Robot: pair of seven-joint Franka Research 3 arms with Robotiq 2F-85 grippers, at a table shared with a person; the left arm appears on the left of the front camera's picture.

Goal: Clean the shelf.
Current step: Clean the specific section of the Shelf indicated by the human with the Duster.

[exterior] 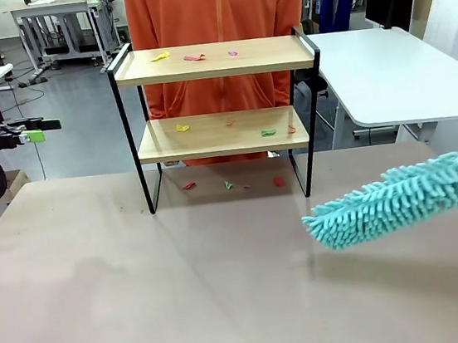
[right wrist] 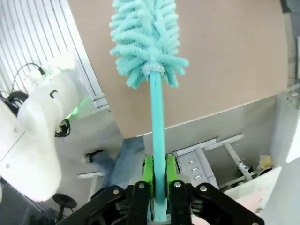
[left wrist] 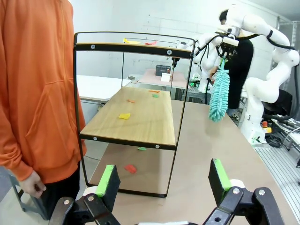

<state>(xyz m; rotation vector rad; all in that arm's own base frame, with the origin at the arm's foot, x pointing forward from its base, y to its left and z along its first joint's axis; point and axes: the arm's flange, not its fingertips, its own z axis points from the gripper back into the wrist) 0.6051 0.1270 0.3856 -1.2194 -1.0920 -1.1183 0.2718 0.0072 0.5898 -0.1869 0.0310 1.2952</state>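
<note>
- The shelf [exterior: 273, 54] stands in the upper centre of the front view, on the far part of the brown worktop [exterior: 143, 291], long side toward the camera.
- Small coloured scraps [exterior: 193, 58] lie scattered on its top board and its lower board. A few more, among them a red scrap [exterior: 279, 181], lie on the worktop beneath it, between the black legs.
- A person in an orange hoodie [exterior: 215, 22] stands just behind the shelf. In the left wrist view a hand [left wrist: 32, 185] hangs at the lower left.
- The left pincer [exterior: 42, 129] hovers at the left edge of the front view, well apart from the shelf. Its green-padded fingers [left wrist: 108, 180] are spread wide with nothing between them.
- The right pincer [right wrist: 159, 173] is clamped narrow on the handle of a teal duster [right wrist: 147, 37].
- In the front view the duster's fluffy head [exterior: 400, 199] hangs over the worktop at the right, lower right of the shelf and not touching it.
</note>
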